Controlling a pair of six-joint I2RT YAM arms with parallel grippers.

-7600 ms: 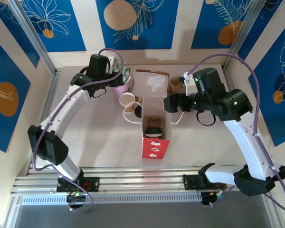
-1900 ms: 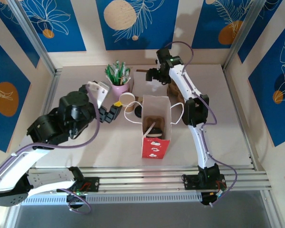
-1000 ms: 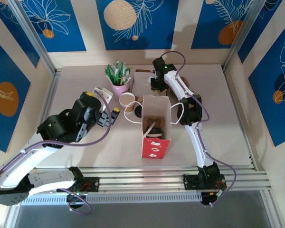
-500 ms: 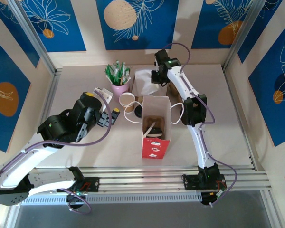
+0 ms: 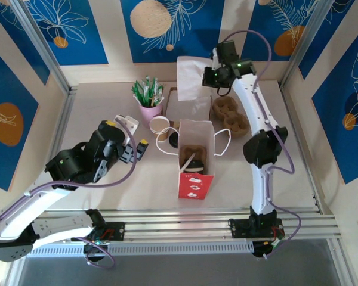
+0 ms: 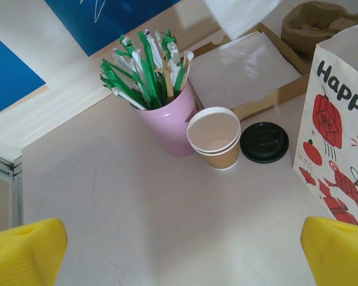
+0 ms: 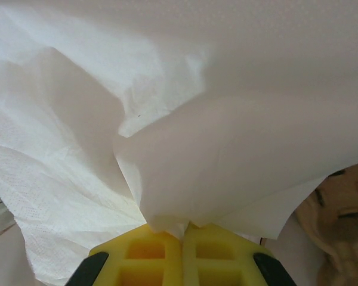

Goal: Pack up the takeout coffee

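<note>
The takeout coffee (image 5: 193, 162) sits inside the open paper bag (image 5: 195, 185) at centre frame in the top view, resting on a brown cardboard carrier within the bag. Its dark lid is seen from above and the cup appears to lean rather than stand plumb. Which way its long axis runs cannot be told with certainty from this angle. The right pincer (image 7: 183, 229) is at the upper middle of the top view, above the far side of the worktop (image 5: 107, 107). Its yellow fingers are pressed together on the corner of a white napkin (image 5: 190, 76), which hangs raised and crumpled. Below the napkin a cardboard tray of napkins (image 6: 244, 65) lies on the worktop, with moulded cup carriers (image 5: 230, 116) just to its right. The left pincer (image 6: 180, 253) is at left of centre in the top view, jaws spread wide and holding nothing. Its yellow pads (image 6: 24, 250) sit at the two lower corners of the left wrist view. Ahead of it stand a pink cup (image 6: 167, 122) of green-and-white sticks and an open tan cup (image 6: 215, 138). A loose black lid (image 6: 264, 142) lies flat just beside the bag.
</note>
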